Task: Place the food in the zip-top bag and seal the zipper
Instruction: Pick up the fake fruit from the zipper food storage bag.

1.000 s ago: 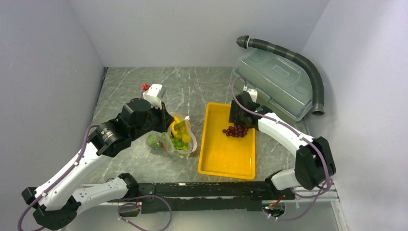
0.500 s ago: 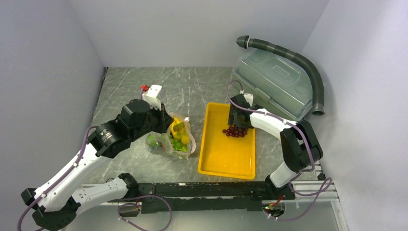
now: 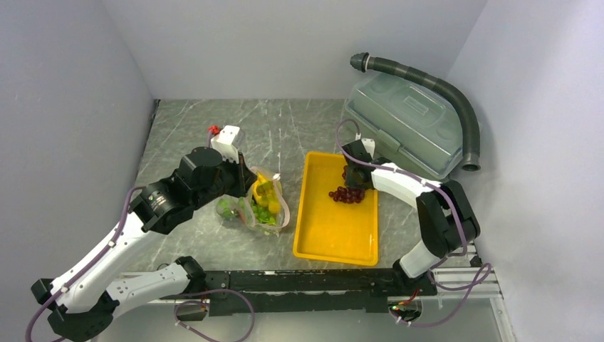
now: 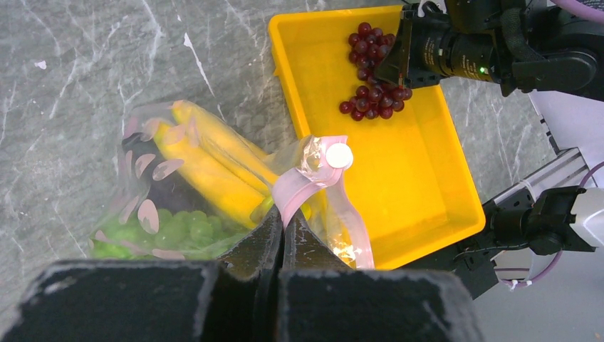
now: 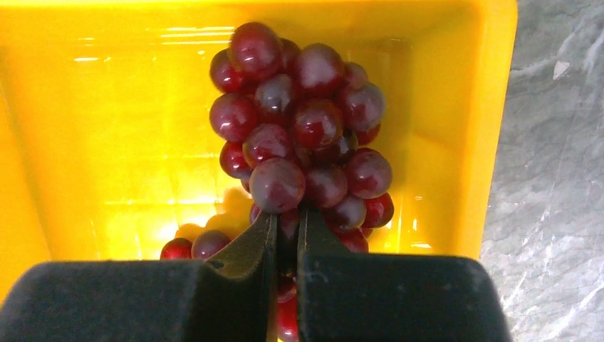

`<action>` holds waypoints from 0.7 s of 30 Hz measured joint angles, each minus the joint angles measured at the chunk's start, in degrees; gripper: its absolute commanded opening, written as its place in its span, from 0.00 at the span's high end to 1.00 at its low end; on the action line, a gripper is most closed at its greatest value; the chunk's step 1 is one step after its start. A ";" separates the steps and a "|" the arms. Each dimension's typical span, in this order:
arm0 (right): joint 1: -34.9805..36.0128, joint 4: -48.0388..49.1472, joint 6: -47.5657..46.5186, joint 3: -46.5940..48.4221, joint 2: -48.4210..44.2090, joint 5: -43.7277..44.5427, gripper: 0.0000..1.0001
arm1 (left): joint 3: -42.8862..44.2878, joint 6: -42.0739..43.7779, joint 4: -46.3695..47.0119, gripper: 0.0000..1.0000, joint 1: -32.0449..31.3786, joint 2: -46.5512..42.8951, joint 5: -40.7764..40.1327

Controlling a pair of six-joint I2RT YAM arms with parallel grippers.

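Red grapes in right tool, wrist view

— How is the light in the overhead view?
— Bright, soft and even, coming from above. The desk has a pale sheen, and the shadows under the arms are faint.
— Any glare?
— Small glints on the bag in the left wrist view. The tray floor has shiny yellow patches in the right one. The grapes carry small highlights and look sharp.
— Anything soft?
— The left pincer and right pincer are dark and blurred, close to the lens.
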 measured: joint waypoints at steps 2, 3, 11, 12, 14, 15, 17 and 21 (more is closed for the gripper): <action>0.00 -0.07 -0.24 -0.33 -0.81 -0.76 1.00 | 0.00 -0.02 0.00 1.00 0.00 0.00 0.00; 0.00 -0.17 -0.33 -0.50 -1.33 -1.38 1.00 | 0.00 -0.02 0.00 1.00 0.00 0.00 0.00; 0.00 -2.03 -0.94 -1.92 -10.49 -5.33 1.00 | 0.00 -0.04 0.02 1.00 0.00 0.09 0.02; 0.00 -2.12 -1.09 -1.92 -11.78 -5.77 1.00 | 0.00 -0.07 0.00 1.00 0.00 0.13 0.02; 0.00 -2.19 -1.38 -1.92 -14.95 -6.51 1.00 | 0.00 -0.11 0.02 1.00 0.00 0.17 0.04; 0.00 -2.19 -1.53 -1.92 -16.15 -6.86 1.00 | 0.00 -0.13 0.02 1.00 0.00 0.22 0.04; 0.00 -2.23 -1.90 -1.92 -18.64 -7.78 1.00 | 0.00 -0.15 0.04 1.00 0.07 0.35 0.07; 0.00 -2.19 -2.80 -2.05 -23.54 -10.88 1.00 | 0.00 -0.20 0.31 1.00 0.11 0.57 0.09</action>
